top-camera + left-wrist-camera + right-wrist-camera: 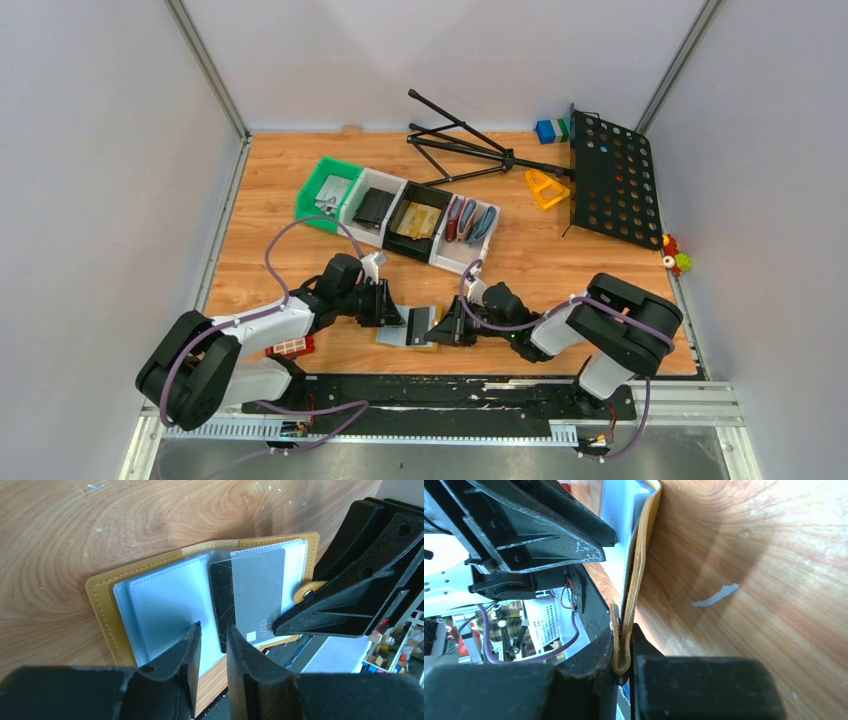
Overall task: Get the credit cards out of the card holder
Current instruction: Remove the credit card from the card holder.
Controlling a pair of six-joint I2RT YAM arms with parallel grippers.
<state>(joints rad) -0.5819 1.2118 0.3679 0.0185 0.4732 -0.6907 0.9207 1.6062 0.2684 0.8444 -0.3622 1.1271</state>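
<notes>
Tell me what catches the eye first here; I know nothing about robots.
A mustard-yellow card holder lies open near the front edge of the table, a dark card showing through its clear sleeve. The right gripper is clamped on the holder's edge, while the left gripper hovers open over the sleeves. Behind them sits a row of bins, and a black music stand far right.

Bins in a row [396, 208], a black music stand [610, 180] and a yellow triangle [546, 188] lie on the table [560, 270].
</notes>
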